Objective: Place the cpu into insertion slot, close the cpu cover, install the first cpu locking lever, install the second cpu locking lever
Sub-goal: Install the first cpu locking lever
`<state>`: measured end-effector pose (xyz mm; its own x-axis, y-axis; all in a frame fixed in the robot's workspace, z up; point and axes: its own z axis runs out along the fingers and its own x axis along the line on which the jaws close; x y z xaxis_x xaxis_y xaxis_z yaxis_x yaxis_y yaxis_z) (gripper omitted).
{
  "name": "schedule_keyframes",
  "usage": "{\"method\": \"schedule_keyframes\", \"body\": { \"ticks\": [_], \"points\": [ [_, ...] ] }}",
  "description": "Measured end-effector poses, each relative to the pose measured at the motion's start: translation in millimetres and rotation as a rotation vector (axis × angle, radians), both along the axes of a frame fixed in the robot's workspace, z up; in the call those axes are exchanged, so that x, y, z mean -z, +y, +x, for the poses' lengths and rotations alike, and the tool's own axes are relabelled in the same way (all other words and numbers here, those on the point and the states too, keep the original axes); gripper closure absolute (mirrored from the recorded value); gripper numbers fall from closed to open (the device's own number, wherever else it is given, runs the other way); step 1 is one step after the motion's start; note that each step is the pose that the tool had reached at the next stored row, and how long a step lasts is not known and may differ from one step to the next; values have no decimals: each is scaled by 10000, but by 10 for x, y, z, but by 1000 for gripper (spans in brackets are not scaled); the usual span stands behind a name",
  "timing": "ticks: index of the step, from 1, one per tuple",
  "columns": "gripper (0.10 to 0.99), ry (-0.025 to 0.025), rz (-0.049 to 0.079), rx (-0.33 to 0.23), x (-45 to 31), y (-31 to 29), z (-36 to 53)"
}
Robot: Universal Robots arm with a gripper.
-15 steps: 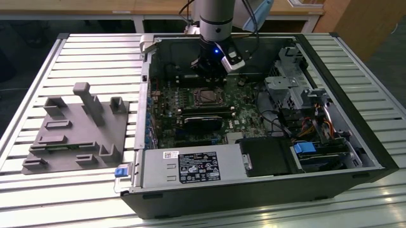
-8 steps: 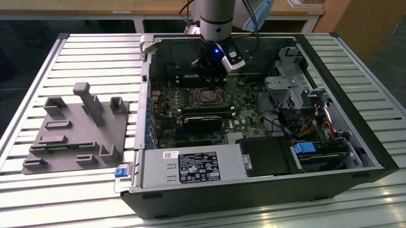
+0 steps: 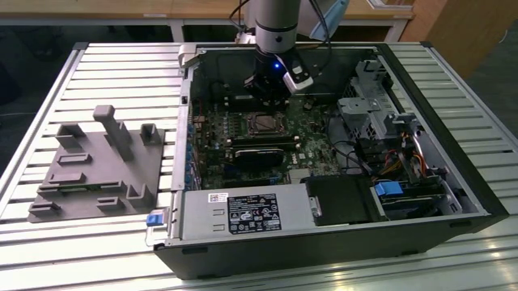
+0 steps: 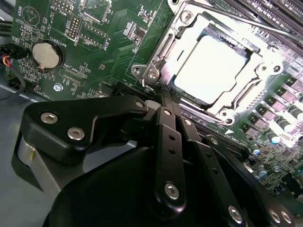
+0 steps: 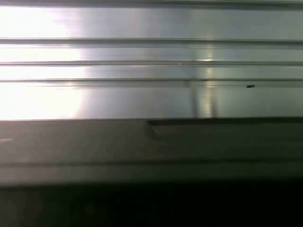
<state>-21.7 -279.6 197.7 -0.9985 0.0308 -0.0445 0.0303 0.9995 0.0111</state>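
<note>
Socket access: open from above, crowded on the sides.
Gripper (image 3: 267,97) sits just far of the insertion slot (image 3: 263,124); nothing stands over the slot. Black heatsink block (image 3: 261,151) walls the near side, drive cage (image 3: 368,103) and cables (image 3: 396,160) crowd the exterior view's right, case wall (image 3: 188,121) bounds its left.

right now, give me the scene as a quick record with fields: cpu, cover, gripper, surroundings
cpu: cpu lies flat in the insertion slot, pale face up
cover: cpu cover lies down around the chip, which shows through its window
gripper: gripper hangs inside the open computer case, at the socket's edge
surroundings: coin battery on the motherboard; grey fixture on the slatted table, at the exterior view's left
</note>
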Motion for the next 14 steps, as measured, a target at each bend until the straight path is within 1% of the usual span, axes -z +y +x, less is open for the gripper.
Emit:
{"method": "schedule_keyframes", "body": {
  "ticks": [5, 6, 11, 14],
  "points": [
    [980, 2, 3, 0, 11, -1, 5],
    [980, 3, 22, -1, 12, -2, 5],
    [980, 0, 197, -1, 14, 0, 6],
    [980, -7, 242, 1, 6, 2, 7]
  ]
}}
